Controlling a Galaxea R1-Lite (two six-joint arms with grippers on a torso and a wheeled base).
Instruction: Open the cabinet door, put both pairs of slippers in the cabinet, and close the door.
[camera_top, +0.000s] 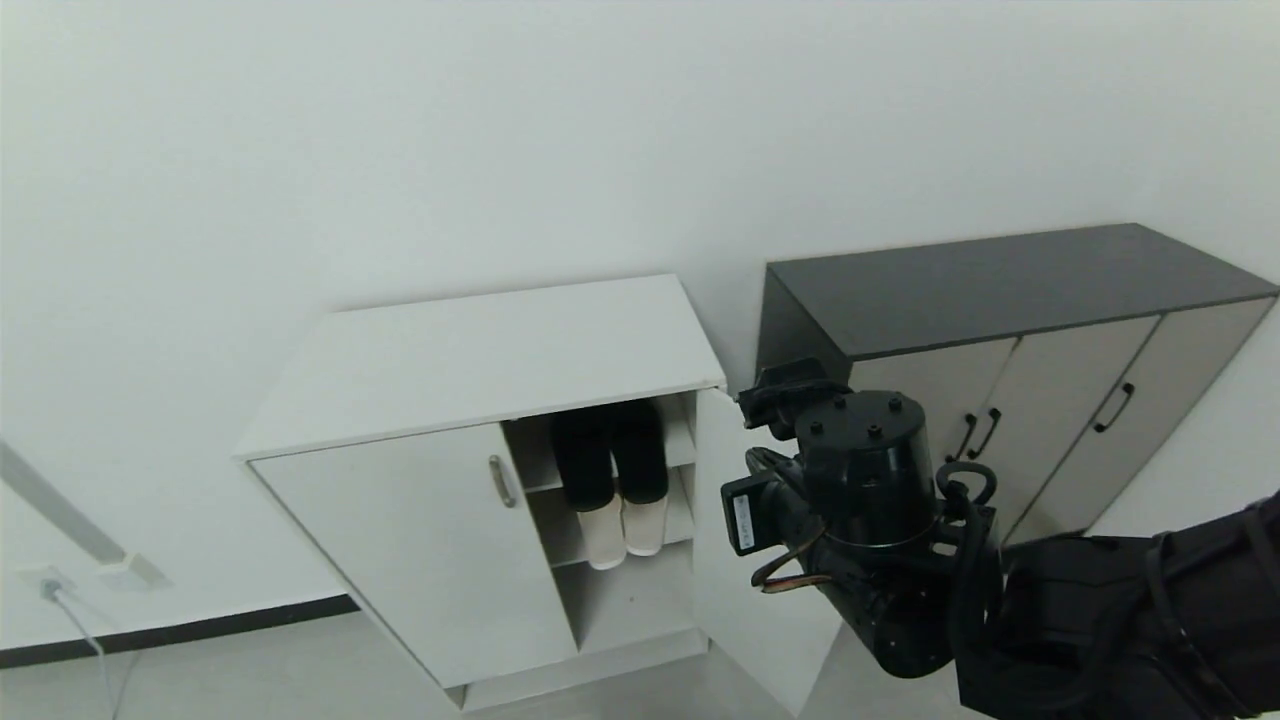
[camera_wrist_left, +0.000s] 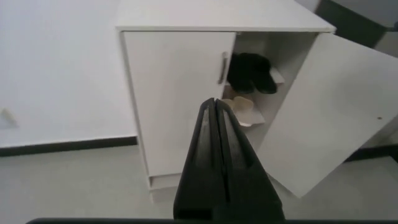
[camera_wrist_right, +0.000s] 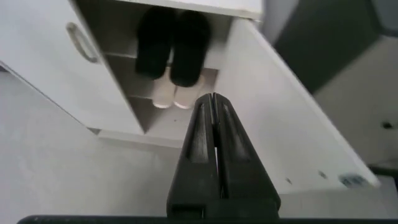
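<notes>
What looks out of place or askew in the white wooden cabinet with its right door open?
The black slippers on the upper shelf and the white slippers on the shelf below both overhang their shelf fronts. They might catch the open white door when it closes.

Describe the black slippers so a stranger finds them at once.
Find the white cabinet left of the dark-topped cabinet; its right door stands open. Inside, on the upper shelf, sits the black pair, directly above the white pair; colour sets them apart.
</notes>
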